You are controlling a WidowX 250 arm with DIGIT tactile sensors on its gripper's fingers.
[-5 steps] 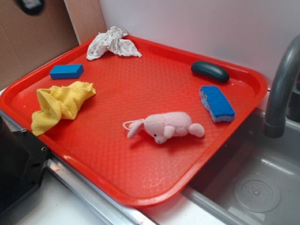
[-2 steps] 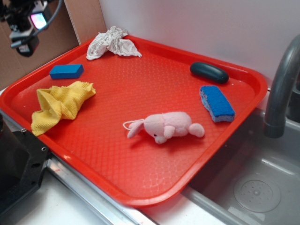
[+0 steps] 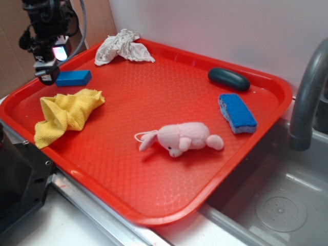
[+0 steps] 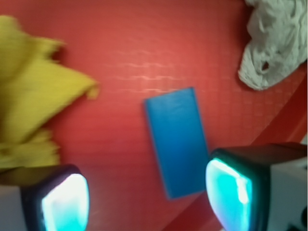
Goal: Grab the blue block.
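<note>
End effector (image 4: 147, 202) is hovering above the blue block (image 4: 177, 140), fingers (image 4: 65, 202) spread wide, gripping nothing. Block is lying flat at the red tray's (image 3: 154, 215) far left corner, between yellow cloth (image 4: 29, 96) and white rag (image 4: 274, 43), apart from both. Risk: block is sitting off-centre toward the right-hand finger, so descending straight is likely landing that pad on top, or snagging the tray rim.
</note>
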